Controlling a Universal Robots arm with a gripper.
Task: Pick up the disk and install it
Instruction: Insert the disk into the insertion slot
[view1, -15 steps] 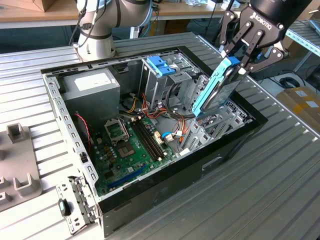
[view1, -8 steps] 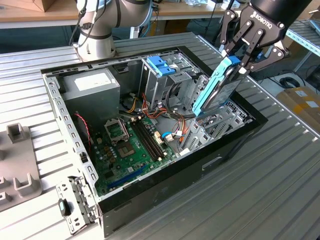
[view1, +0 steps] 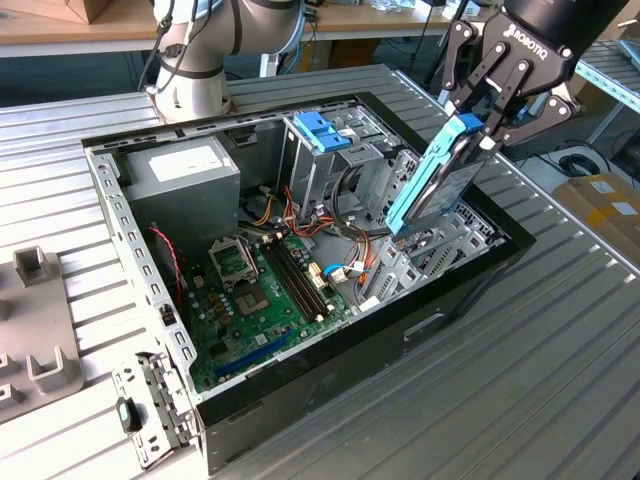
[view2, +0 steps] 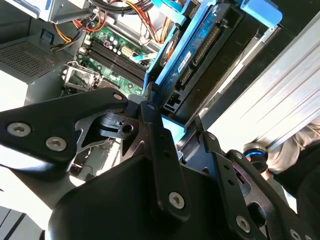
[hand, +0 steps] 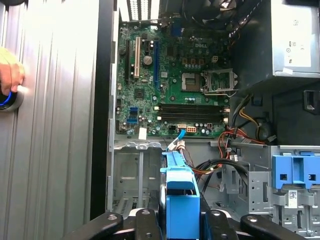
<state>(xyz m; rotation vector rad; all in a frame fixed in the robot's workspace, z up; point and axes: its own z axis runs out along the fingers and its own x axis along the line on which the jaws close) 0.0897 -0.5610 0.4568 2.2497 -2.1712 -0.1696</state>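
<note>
The fingers (view1: 503, 82) pinch the blue-framed disk (view1: 440, 180) by its top end, tilted above the drive cage (view1: 432, 255) on the side of the open computer case (view1: 118, 215) nearest the counter's (view1: 520, 380) edge at the exterior view's right. Orange cables (view1: 300, 215) and a blue latch (view1: 322, 130) crowd nearby. The counter is ribbed metal, with cardboard boxes (view1: 600, 200) beyond it.

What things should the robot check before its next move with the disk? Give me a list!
1. The gripper is shut on the disk: ok.
2. The disk hangs tilted above the open computer case: ok.
3. The disk lines up with the metal bay: cannot tell.
4. The cables lie clear of that bay: cannot tell.
5. The person's hand is outside the case: ok.
</note>
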